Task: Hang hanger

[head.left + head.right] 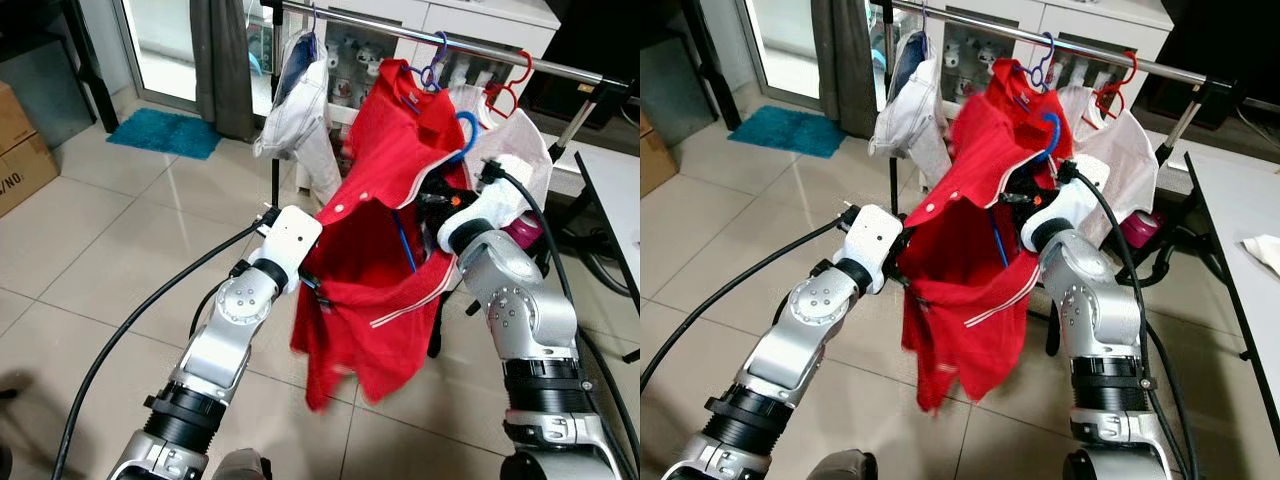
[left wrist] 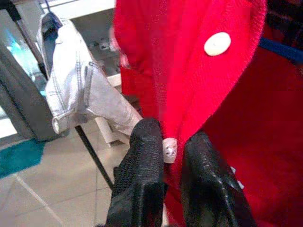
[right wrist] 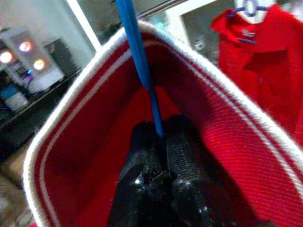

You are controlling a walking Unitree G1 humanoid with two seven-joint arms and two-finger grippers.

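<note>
A red polo shirt (image 1: 370, 290) with white trim hangs on a blue hanger (image 1: 468, 135), held up in front of the metal clothes rail (image 1: 480, 48). The blue hook is just below the rail, beside a purple hanger (image 1: 435, 68). My left gripper (image 2: 171, 142) is shut on the shirt's button placket, with a white button (image 2: 169, 150) between its fingers. My right gripper (image 3: 158, 130) is shut on the thin blue hanger (image 3: 135, 42) wire inside the shirt's white-striped opening. In the eye views the red cloth hides both sets of fingertips.
On the rail hang a pale denim jacket (image 1: 300, 100), a second red garment (image 3: 258, 52), a red hanger (image 1: 505, 92) and a white garment (image 1: 520, 150). A white cabinet (image 1: 470, 20) stands behind. A table edge (image 1: 615, 200) is at right, cardboard boxes (image 1: 15, 150) at left.
</note>
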